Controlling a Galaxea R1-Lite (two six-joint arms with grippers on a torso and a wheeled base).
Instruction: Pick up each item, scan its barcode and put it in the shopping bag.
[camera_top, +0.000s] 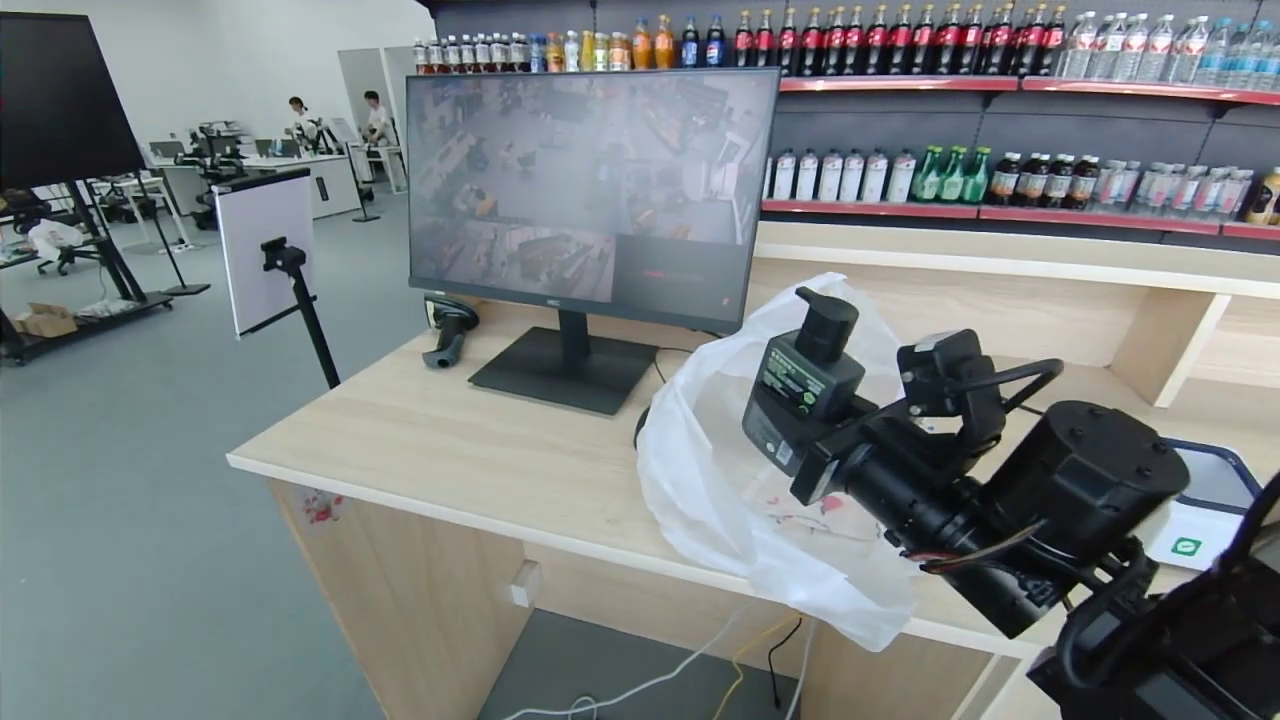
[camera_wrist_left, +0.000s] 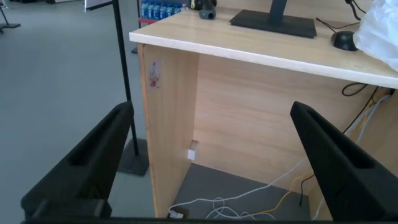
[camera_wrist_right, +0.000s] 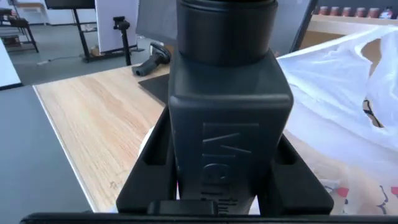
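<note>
- My right gripper (camera_top: 812, 462) was clamped on a dark grey bottle (camera_top: 803, 385) with a black cap, its fingers (camera_wrist_right: 152, 165) pressed against the bottle's two sides.
- I had the bottle tilted above the white plastic shopping bag (camera_top: 720, 500).
- The bag lay crumpled at the desk's (camera_top: 450, 440) near edge, with one fold hanging over that edge.
- My left gripper (camera_wrist_left: 211, 111) sat just above the level of the desk top, off its near left corner, with its jaws spread wide and nothing between them.
- I saw the handheld barcode scanner (camera_top: 448, 330) at the far left corner, just beside the monitor (camera_top: 590, 190).
</note>
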